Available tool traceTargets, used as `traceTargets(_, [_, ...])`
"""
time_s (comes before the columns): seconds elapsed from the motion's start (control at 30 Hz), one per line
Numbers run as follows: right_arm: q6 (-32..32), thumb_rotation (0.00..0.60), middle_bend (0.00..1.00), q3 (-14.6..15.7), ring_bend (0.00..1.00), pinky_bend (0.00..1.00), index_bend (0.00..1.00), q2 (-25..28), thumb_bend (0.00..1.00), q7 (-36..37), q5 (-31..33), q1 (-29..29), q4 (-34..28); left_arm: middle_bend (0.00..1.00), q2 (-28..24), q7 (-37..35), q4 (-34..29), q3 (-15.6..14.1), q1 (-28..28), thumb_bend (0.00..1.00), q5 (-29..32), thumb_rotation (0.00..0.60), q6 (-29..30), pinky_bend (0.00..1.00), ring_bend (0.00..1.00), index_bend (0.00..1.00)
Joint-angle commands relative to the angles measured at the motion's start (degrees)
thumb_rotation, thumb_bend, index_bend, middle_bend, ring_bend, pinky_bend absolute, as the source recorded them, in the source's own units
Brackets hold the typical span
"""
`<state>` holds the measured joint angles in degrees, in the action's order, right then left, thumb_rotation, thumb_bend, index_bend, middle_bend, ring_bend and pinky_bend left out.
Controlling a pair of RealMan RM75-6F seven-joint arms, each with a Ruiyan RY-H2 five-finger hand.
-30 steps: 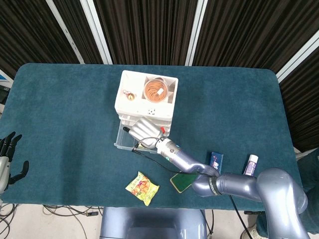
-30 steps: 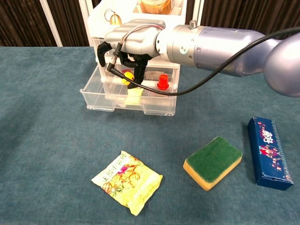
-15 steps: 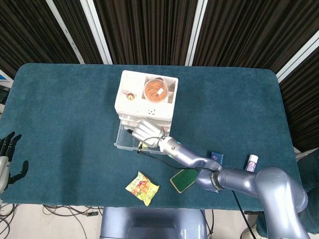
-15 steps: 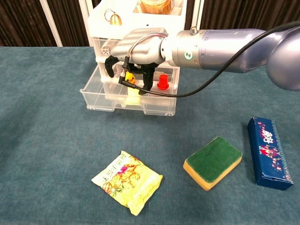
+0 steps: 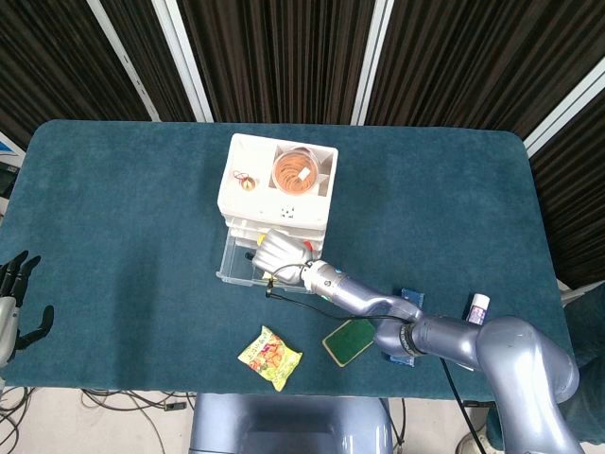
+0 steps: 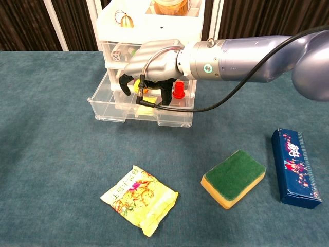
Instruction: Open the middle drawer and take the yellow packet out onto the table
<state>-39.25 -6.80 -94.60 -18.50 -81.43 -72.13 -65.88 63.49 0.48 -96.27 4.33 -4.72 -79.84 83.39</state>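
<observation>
The yellow packet lies flat on the teal table, in front of the white drawer unit. One clear drawer stands pulled out. My right hand hangs over the open drawer at the unit's front, fingers bent downward into it, with nothing seen in them. A small red piece and something yellow sit behind the fingers. My left hand hovers at the table's far left edge, fingers spread and empty.
A green sponge and a blue box lie right of the packet. A small white bottle stands near the right front edge. A bowl sits on top of the unit. My right arm crosses above the blue box.
My right hand has dropped lower and moved a little to the right, its fingers now reaching into the open drawer. The packet and the left hand have stayed put.
</observation>
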Motion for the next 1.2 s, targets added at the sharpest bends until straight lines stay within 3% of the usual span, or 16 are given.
traceTargets(0.03, [0.8,0.600,0.88,0.0,1.00,1.00,0.35,0.2,0.32,-0.4,0.1,-0.2,-0.2,0.01,0.0,0.0,0.0,0.0,0.0,0.44,0.0,0.600,0.0,0.00,0.00,0.07])
traceTargets(0.3, [2.1,0.600,0.88,0.0,1.00,1.00,0.43,0.2,0.36,-0.6,0.1,-0.5,-0.5,0.00,-0.1,-0.1,-0.2,0.0,0.0,0.44,0.3,0.600,-0.2,0.00,0.00,0.07])
traceTargets(0.97, [4.1,0.600,0.88,-0.5,1.00,1.00,0.44,-0.7,0.36,-1.6,1.2,-1.0,0.7,0.00,-0.3,-0.3,-0.3,0.1,0.0,0.44,0.5,0.600,-0.3,0.00,0.00,0.07])
traceTargets(1.2, [3.9,0.600,0.88,-0.7,1.00,1.00,0.50,-0.9,0.37,-1.4,1.3,-0.9,0.7,0.00,-0.3,-0.4,-0.3,0.1,0.0,0.44,0.6,0.600,-0.3,0.00,0.00,0.07])
